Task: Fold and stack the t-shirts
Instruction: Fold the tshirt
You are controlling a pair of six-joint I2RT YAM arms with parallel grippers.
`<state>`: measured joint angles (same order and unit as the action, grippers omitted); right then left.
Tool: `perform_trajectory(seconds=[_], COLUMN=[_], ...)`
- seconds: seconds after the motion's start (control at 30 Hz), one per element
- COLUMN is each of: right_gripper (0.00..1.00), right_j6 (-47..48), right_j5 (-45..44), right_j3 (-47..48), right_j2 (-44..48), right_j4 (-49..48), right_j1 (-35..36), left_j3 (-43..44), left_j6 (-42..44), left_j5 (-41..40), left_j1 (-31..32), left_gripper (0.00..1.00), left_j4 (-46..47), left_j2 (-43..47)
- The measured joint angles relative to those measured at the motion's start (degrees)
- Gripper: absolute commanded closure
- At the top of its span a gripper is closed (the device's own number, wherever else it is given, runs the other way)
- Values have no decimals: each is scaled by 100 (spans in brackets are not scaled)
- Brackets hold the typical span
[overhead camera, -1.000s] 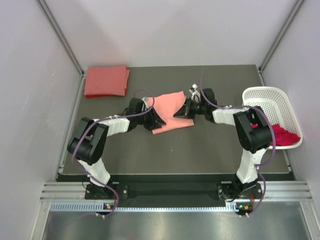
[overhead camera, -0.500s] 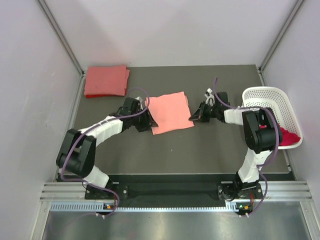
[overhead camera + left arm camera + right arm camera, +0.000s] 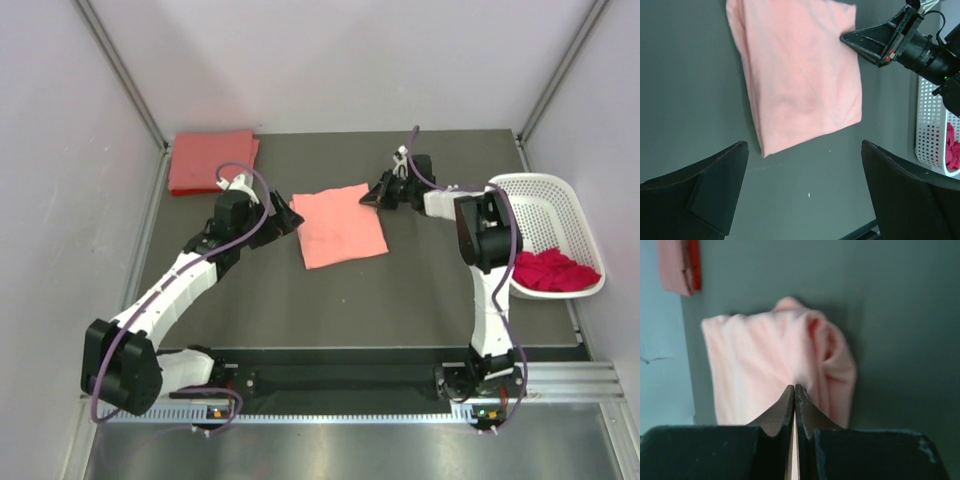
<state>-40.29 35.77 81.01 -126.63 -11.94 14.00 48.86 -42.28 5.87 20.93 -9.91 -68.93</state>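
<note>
From above, the folded pink tee (image 3: pixel 340 225) lies on the table (image 3: pixel 400 300), the left gripper (image 3: pixel 284 214) wide open beside it and the right gripper (image 3: pixel 372 197) pinched shut at its far corner. A coral tee (image 3: pixel 212 161) sits far left, a magenta tee (image 3: pixel 552 270) in the basket (image 3: pixel 540 190). Left wrist: spread fingers (image 3: pixel 715 170) frame the pink tee. Right wrist: closed tips point at it.

Three t-shirts (image 3: pixel 341 226) (image 3: pixel 211 162) (image 3: pixel 553 271), one white basket (image 3: pixel 548 212), two claws (image 3: pixel 287 214) (image 3: pixel 373 198).

A dark grey matte table (image 3: pixel 400 300) is lying flat under soft, even light, with no hard shadows falling on it. Pale lilac-white walls (image 3: pixel 340 60) are closing it in at the far edge and both sides, meeting at slim metal posts (image 3: pixel 120 70) in the far corners. A ribbed aluminium rail (image 3: pixel 580 382) is running along the near edge, and a brushed metal sheet (image 3: pixel 340 450) is lying in front of it.
</note>
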Motion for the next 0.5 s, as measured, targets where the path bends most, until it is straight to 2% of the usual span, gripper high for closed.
perform_trajectory(seconds=[0.03,0.1,0.13,0.17,0.2,0.3,0.33,0.4,0.47,0.5], right_gripper=[100,100,100,99,97,79,70,57,26,1], right_j6=[-9,-15,28,153,275,791,953,1257,1552,1685], right_j5=[-39,-9,9,-28,-85,-415,-544,-807,-1075,-1211], right_j3=[31,46,83,136,190,280,280,280,280,280], right_j2=[-109,-216,-205,-175,-149,94,229,605,1143,1434], right_j4=[98,247,337,470,603,1263,1497,1982,2463,2649], right_j1=[-42,-160,-205,-245,-275,-356,-363,-350,-299,-238], left_j3=[-61,-273,-400,-555,-658,-796,-782,-693,-553,-507], left_j6=[-11,-81,-105,-140,-153,-83,-42,109,258,321], left_j5=[136,529,673,850,979,1451,1657,1947,2094,2157], left_j1=[-85,-339,-463,-623,-763,-1213,-1351,-1539,-1606,-1609], left_gripper=[2,10,15,25,28,34,34,33,31,28], left_j4=[42,326,481,621,717,933,1027,1108,1139,1172], left_j2=[-68,-229,-284,-361,-426,-866,-1064,-1534,-1980,-2133])
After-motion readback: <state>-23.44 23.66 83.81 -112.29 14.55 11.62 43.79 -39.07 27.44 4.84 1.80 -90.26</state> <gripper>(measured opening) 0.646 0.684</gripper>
